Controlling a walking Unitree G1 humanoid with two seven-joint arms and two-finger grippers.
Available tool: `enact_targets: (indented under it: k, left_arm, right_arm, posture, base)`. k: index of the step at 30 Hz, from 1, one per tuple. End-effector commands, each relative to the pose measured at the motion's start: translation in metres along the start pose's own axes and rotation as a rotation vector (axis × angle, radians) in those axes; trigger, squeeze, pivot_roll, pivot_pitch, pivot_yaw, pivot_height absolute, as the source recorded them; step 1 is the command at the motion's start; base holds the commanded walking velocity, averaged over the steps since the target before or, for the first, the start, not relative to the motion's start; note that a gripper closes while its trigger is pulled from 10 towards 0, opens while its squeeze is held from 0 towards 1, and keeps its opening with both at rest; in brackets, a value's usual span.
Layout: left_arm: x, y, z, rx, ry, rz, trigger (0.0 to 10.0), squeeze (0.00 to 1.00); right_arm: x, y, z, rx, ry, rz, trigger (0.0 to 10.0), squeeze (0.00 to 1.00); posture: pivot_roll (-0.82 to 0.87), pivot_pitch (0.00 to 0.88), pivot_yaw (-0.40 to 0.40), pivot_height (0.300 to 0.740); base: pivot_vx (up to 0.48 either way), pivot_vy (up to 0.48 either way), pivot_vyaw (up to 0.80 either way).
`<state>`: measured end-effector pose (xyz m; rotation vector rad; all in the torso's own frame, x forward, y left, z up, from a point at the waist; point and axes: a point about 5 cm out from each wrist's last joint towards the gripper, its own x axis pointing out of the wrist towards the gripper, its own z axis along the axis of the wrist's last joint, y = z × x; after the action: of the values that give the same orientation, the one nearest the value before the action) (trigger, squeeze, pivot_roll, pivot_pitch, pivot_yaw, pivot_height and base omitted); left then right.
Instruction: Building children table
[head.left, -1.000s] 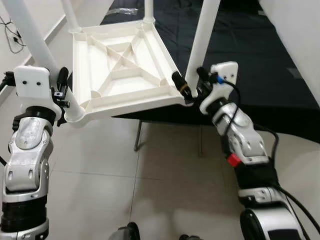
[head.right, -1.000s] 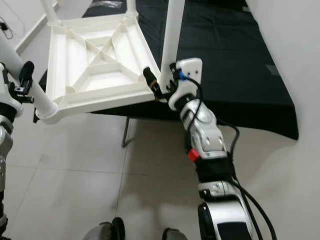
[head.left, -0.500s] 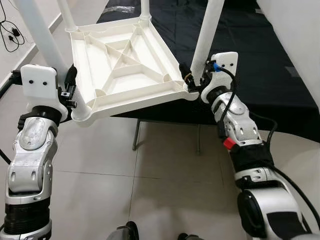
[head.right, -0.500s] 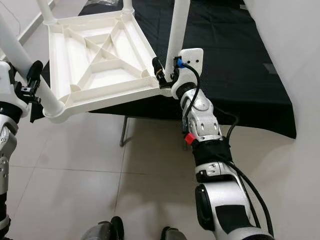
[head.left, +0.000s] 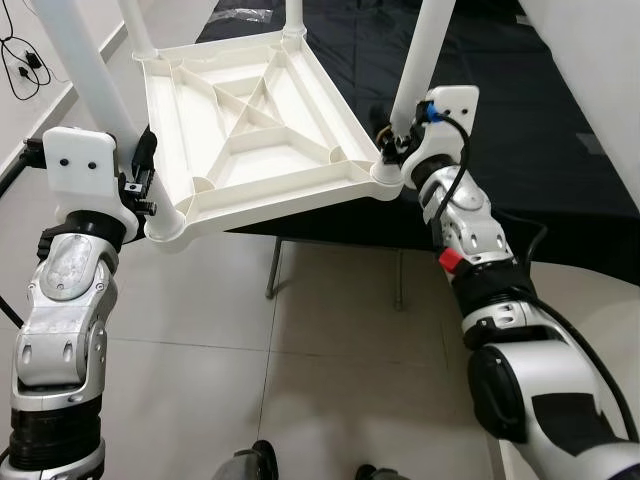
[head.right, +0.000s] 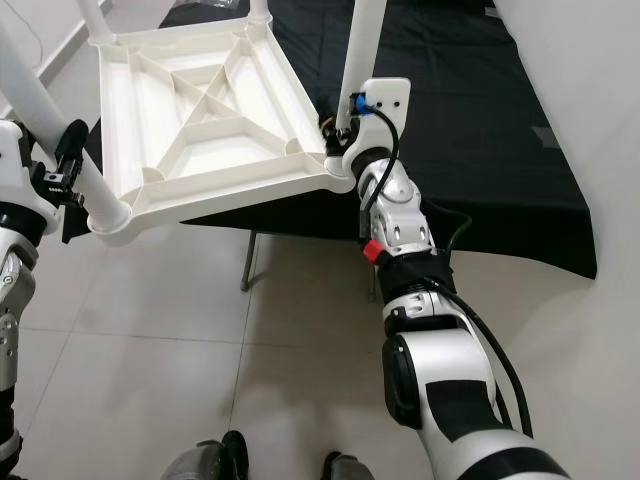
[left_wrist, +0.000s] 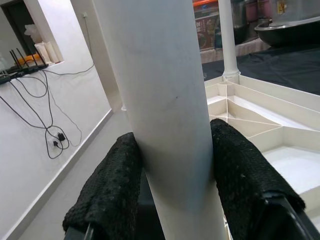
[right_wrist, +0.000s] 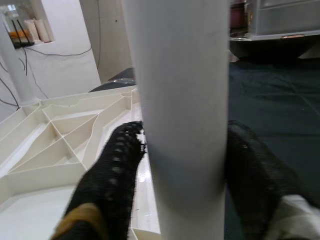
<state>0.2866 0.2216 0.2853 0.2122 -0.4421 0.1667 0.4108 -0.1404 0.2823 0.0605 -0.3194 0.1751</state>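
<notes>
You have the white plastic children's table (head.left: 255, 130) upside down, its ribbed underside facing up at the head camera and its round white legs pointing upward. It hangs in the air between the two arms, its far part over the black-covered desk (head.left: 520, 130) and its near edge out over the pale tiled floor (head.left: 290, 350).

Your left gripper (left_wrist: 172, 192) has its jaws clamped around the near-left white leg (head.left: 85, 75) just above its corner socket; in the left wrist view one black padded finger (left_wrist: 107, 190) presses each side of the tube. Your right gripper (right_wrist: 185, 187) is clamped the same way on the near-right white leg (head.left: 420, 60), low down beside the corner.

The relation to watch is this: both held legs rise through the jaws with their long axes running upward and leaning a little outward, so each leg crosses its gripper's fingers at about a right angle. The tabletop slopes, with the left near corner lower than the right.

My judgement is that all four legs are seated and the step in hand is twisting the near-right leg in its socket with the right gripper while the left steadies the table. Any flip must pivot on the line between your two grips, so move both arms together or a leg may twist out of its socket
</notes>
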Motion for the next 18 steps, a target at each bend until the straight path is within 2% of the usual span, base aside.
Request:
enact_targets:
  k: [1,10,14,18]
  left_arm:
    - [-0.003,0.001,0.016,0.015,-0.074,0.006,10.0,0.00]
    - [-0.003,0.002,0.015,0.015,-0.069,0.011,10.0,0.00]
    - [0.001,0.015,0.013,0.022,-0.057,0.026,10.0,0.00]
    - [0.004,0.023,0.013,0.032,-0.054,0.028,10.0,0.00]
  right_arm:
    - [0.001,0.005,0.002,0.005,-0.019,0.022,0.0,0.00]
    - [-0.002,-0.003,-0.003,-0.015,-0.015,0.014,0.0,0.00]
    - [-0.021,-0.008,-0.017,-0.042,0.009,-0.001,0.0,0.00]
    - [-0.032,-0.004,-0.022,-0.049,0.017,0.002,0.0,0.00]
  posture:
    - [0.07,0.253,-0.027,0.740]
    - [0.06,0.251,-0.029,0.740]
    - [0.05,0.261,-0.031,0.740]
    - [0.04,0.260,-0.033,0.740]
  base:
    - [0.000,0.000,0.00]
    - [0.000,0.000,0.00]
    - [0.000,0.000,0.00]
    - [0.000,0.000,0.00]
